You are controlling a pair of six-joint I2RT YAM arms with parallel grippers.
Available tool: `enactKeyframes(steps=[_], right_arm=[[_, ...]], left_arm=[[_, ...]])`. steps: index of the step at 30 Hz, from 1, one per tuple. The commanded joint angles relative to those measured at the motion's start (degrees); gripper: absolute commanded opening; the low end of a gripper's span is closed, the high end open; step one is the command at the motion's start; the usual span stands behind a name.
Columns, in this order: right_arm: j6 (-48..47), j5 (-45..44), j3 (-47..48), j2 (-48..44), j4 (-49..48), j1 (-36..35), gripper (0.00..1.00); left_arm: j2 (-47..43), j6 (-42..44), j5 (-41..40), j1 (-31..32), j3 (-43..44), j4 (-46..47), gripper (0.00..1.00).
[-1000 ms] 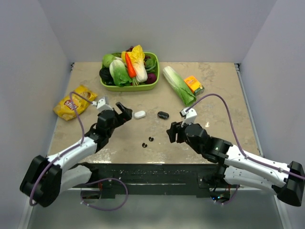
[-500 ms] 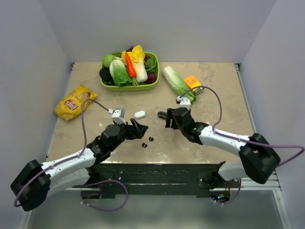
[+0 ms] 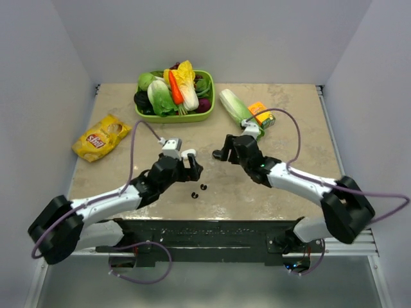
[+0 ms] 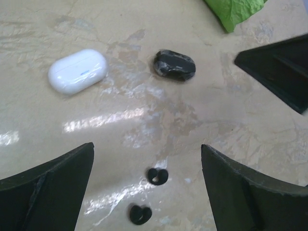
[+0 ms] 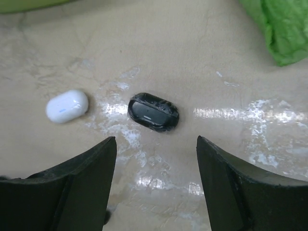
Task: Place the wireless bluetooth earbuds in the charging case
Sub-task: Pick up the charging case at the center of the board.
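Two tiny black earbuds (image 3: 203,187) (image 3: 194,195) lie side by side on the table near the front; in the left wrist view they are one (image 4: 158,176) and the other (image 4: 140,213), between my open jaws. My left gripper (image 3: 191,168) is open just above them. A shut black charging case (image 5: 153,112) lies beyond my open right gripper (image 3: 221,153); it also shows in the left wrist view (image 4: 174,65). A shut white case (image 4: 77,70) lies to its left and shows in the right wrist view too (image 5: 67,106). No white earbuds show.
A green basket (image 3: 142,114) of vegetables stands at the back. A loose cabbage (image 3: 236,110) and an orange carton (image 3: 261,114) lie at the back right. A yellow chip bag (image 3: 100,136) lies at the left.
My left gripper has moved right and forward over the earbuds. My right gripper has moved back, to just by the black case.
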State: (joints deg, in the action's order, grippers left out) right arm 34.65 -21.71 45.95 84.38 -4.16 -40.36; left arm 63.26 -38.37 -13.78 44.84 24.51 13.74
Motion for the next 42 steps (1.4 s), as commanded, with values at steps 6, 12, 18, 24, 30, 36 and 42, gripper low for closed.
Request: enactKeyframes(steps=[6,12,18,24,30,36,42], right_arm=[[3.8,-8.9,-10.4,-32.8,12.3,0.3,0.73],[3.2,-6.0,-13.2,-46.6,18.0,0.3,0.74],[1.3,-5.3,-12.9,-48.8,19.4,0.3,0.74],[0.2,-4.5,-12.7,-48.2,19.4,0.3,0.74],[0.2,-4.8,-12.6,-49.3,20.0,0.3,0.74],[0.3,-5.0,-12.5,-50.0,20.7,0.4,0.74],[0.3,-5.1,-12.5,-49.8,20.7,0.3,0.74]], left_arm=[[29.4,7.3,-6.1,5.3,30.6,-15.6,1.0],[39.2,13.1,-4.1,5.3,38.2,-14.9,1.0],[45.1,16.6,-5.7,5.3,45.5,-17.0,1.0],[50.6,15.2,-6.9,5.4,50.0,-19.1,1.0],[53.8,11.6,-9.1,5.4,51.4,-20.3,1.0],[56.4,10.0,-10.4,5.3,53.7,-22.1,0.95],[56.7,7.6,-12.3,5.3,53.7,-23.6,0.88]])
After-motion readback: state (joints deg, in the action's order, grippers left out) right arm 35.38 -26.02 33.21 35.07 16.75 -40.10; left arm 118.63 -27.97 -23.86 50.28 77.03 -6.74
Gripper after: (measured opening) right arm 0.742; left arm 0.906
